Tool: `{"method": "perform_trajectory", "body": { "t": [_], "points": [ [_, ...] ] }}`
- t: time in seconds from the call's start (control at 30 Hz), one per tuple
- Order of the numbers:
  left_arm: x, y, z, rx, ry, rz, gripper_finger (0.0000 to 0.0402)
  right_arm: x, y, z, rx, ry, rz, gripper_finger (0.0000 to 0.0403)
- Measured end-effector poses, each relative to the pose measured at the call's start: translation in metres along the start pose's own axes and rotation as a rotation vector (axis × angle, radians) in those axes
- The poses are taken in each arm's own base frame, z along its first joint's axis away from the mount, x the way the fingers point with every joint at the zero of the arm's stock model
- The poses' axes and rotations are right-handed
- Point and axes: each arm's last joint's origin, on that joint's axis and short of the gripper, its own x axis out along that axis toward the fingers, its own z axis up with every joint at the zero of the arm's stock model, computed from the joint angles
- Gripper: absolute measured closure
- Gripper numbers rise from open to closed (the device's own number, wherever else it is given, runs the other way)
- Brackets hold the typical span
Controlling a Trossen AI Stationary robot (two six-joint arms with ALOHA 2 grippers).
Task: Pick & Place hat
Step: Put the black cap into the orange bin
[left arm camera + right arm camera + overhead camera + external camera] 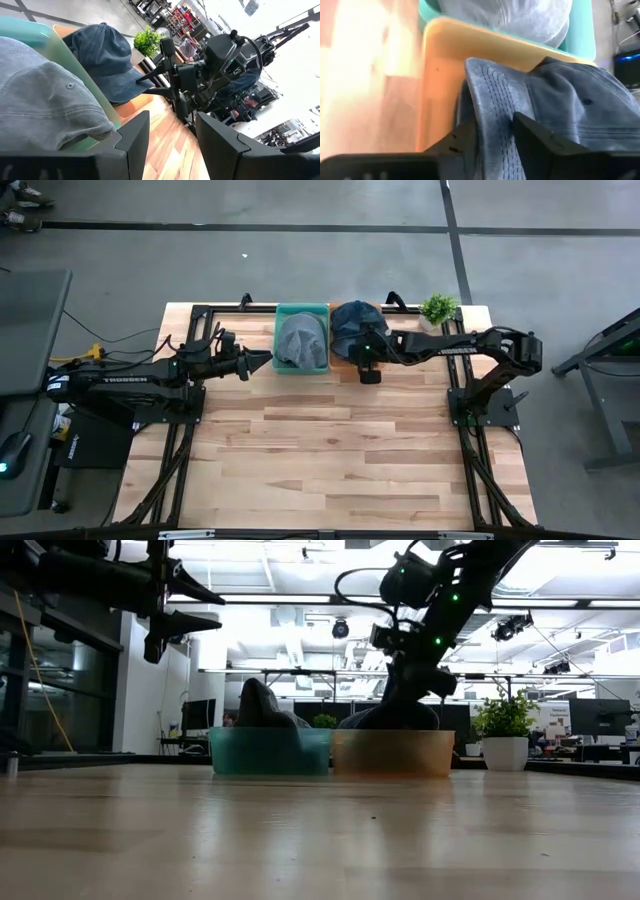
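A dark blue cap (352, 323) sits in an orange bin (440, 65) at the table's far side. A grey cap (300, 340) lies in the teal bin (301, 307) just left of it. My right gripper (492, 125) reaches in from the right, comes down over the orange bin and is part open around the blue cap's brim. My left gripper (172, 135) hovers open in the air left of the teal bin, pointing toward it and touching nothing. In the low view it shows high at the upper left (185, 605). My right gripper has the blue cap's stitched brim (492, 100) between its two fingers (465, 140), one on each face. It comes from above, slanting in from the table's right. The cap's crown (580, 105) rests in the orange bin.
A small potted plant (438, 308) stands at the far edge, right of the orange bin. The two bins touch side by side. Bare wooden table (330, 450) stretches across the whole near half.
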Motion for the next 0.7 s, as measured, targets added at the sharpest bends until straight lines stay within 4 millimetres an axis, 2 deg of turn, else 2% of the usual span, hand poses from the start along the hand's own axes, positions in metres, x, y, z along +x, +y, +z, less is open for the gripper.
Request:
{"method": "perform_trajectory", "body": {
  "t": [0.37,0.7],
  "points": [
    [0.000,0.000,-0.001,0.002,0.034,-0.019,0.0243,-0.005,0.008,0.000,0.158,0.019,0.066,0.0205],
    [0.000,-0.001,-0.002,0.002,0.050,-0.034,0.0243,-0.015,0.022,0.011,0.148,0.031,0.046,0.0183]
  ]
}}
